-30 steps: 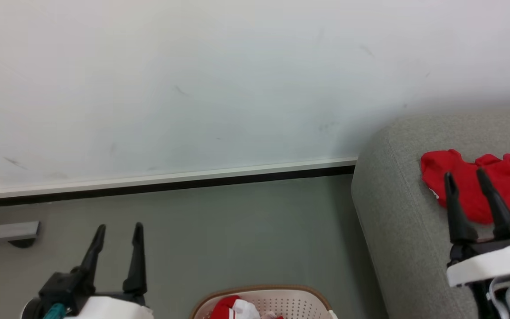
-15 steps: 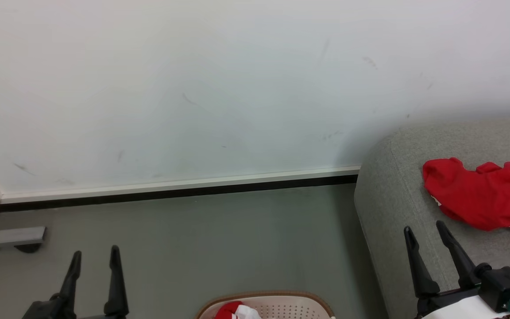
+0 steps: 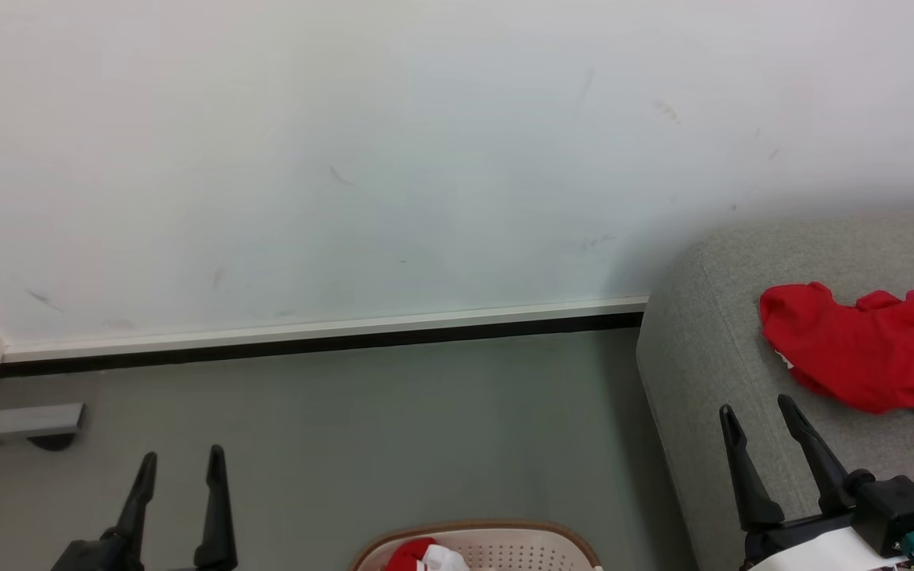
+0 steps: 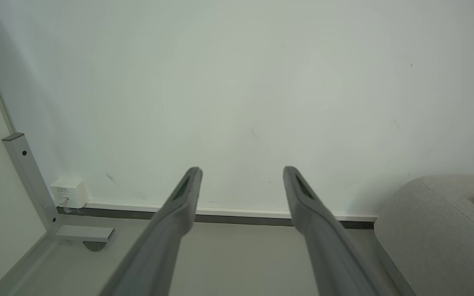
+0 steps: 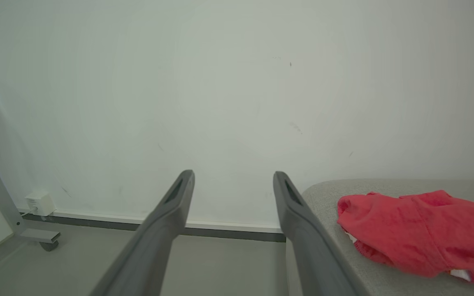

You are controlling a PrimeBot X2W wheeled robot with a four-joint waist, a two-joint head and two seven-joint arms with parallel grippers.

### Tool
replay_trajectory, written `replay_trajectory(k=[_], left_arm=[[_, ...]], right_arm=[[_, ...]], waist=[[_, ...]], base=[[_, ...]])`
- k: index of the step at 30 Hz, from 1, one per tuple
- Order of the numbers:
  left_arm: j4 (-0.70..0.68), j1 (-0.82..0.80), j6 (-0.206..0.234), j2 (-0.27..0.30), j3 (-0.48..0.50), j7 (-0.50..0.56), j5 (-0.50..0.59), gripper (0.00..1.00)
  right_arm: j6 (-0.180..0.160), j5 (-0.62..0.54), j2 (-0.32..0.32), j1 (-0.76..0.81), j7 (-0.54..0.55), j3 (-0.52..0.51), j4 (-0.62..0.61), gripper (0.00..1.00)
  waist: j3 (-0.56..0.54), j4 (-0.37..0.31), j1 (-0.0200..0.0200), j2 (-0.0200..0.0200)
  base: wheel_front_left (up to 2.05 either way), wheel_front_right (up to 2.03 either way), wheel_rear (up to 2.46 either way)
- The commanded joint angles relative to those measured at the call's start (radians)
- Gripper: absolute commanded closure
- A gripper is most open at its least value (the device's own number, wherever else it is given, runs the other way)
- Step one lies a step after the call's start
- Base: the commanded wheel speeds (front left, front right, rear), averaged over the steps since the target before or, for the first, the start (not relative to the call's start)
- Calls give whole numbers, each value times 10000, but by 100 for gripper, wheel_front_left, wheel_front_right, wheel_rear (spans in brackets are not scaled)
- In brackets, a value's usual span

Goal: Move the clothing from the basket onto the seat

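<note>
Lower left: the left gripper (image 3: 182,458), its base cut off by the frame's bottom edge, has its fingers spread and empty. Bottom centre: the basket (image 3: 505,527) is mostly cropped, and a red-and-white garment (image 3: 424,553) is barely visible inside it. Lower right: the right gripper (image 3: 754,406), spread and empty, is over the seat (image 3: 703,357). Right edge: a plain red garment (image 3: 862,349) lies on the seat, partly cut off.
</note>
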Motion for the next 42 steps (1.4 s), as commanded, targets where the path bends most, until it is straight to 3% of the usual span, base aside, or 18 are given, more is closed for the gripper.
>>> replay_trajectory(k=[1, 25, 42], left_arm=[[34, -93, -65, -9, 49, -1, 106, 0], [205, -514, -652, -255, 89, -1, 361, 0], [1837, -2571, -1078, -275, -1270, -1, 339, 0]], right_arm=[[-22, -39, -84, -128, 4, -28, 27, 0], [-22, 7, -144, -351, 4, -380, -86, 0], [-22, 386, -376, -2634, 4, -849, -568, 0]], waist=[[5, -5, 0, 0], [325, -167, 0, 0], [2758, -701, 0, 0]], base=[[0, 0, 0], [0, 0, 0], [0, 0, 0]])
